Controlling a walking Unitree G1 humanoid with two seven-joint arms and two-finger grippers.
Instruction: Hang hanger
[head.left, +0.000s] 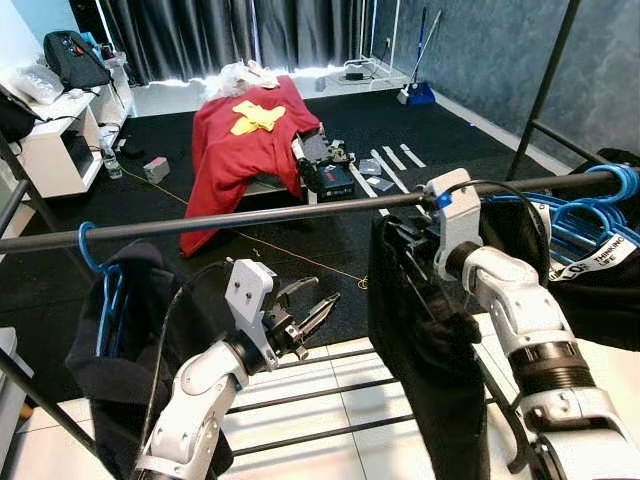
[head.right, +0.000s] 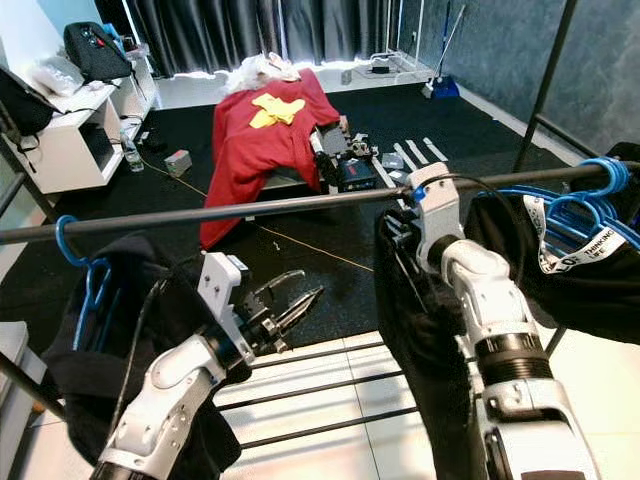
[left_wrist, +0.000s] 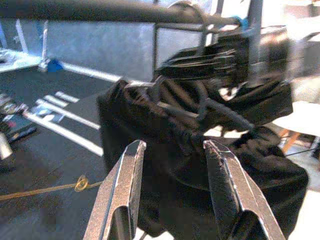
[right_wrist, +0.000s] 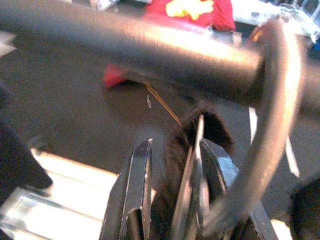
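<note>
A: Where's the hanger (right_wrist: 272, 125)?
B: Hook's over the rail (head.left: 250, 216), toward its right end, black garment (head.left: 425, 340) hanging off it. Right gripper (right_wrist: 172, 170) is open around the hanger neck.
A: Left gripper (head.left: 312, 318)?
B: Fingers spread wide, nothing in them, below the rail's middle.

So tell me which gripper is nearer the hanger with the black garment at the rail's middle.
Right. The right gripper is at the hanger with the black garment, just under the rail; the left gripper hangs open beside it, lower.
</note>
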